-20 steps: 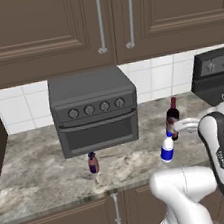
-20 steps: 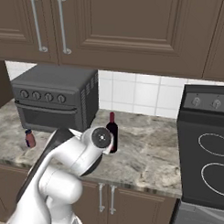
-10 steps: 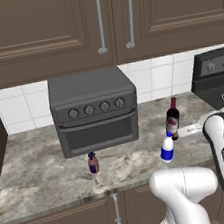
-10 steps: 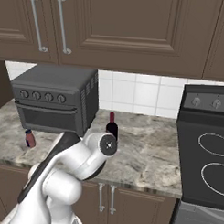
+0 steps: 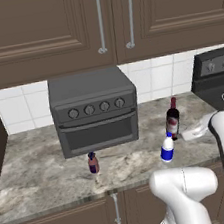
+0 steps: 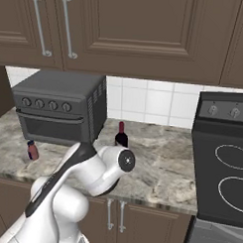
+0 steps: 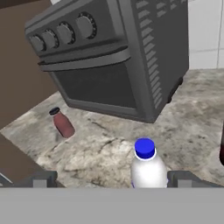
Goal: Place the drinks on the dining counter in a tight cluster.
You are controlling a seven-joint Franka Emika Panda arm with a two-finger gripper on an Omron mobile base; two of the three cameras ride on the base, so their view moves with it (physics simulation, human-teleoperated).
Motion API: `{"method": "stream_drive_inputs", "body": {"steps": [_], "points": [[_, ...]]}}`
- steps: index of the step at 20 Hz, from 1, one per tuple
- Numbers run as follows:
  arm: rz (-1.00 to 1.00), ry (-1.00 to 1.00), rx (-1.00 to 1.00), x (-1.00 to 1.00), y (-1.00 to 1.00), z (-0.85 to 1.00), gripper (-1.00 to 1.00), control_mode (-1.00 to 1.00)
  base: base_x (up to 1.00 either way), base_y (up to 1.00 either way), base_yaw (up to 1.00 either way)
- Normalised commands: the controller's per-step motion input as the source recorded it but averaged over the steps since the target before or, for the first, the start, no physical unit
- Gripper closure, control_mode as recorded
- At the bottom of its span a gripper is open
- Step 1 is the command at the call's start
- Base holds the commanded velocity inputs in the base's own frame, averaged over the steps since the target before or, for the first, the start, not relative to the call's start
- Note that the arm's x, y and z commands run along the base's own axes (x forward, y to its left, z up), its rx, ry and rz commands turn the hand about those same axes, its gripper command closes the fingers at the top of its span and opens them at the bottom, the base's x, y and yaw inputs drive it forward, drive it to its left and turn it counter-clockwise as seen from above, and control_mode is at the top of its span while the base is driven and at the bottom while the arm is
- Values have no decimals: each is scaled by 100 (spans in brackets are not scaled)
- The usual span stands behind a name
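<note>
Drawing off, the spread, empty gripper [image 7: 112,179] now stands short of the small white blue-capped bottle [image 7: 148,168], toaster oven [image 7: 109,57] at twelve o'clock, grasp pending.

A grey toaster oven [image 5: 94,110] with four knobs sits on the marbled bench [image 5: 36,170] against white wall tiles [image 6: 144,102]. Brown upper cabinets [image 5: 96,23] hang above; a black stove [image 6: 224,162] stands beside the bench.

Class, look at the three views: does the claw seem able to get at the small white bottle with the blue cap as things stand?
Probably yes. In the hand view the white bottle stands upright ahead of the open claw tips, nothing before it. The wine bottle stands close behind it and might be brushed; the toaster oven sits well clear.
</note>
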Motion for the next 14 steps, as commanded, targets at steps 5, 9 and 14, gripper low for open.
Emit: {"method": "stream_drive_inputs", "body": {"steps": [5, 9, 14], "points": [[12, -11, 0, 0, -3, 0, -100, -100, 0, 0, 0], [13, -5, 0, 0, 0, 0, -100, -100, 0, 0, 0], [15, -4, 0, 0, 0, -5, -100, -100, 0, 0, 0]]}}
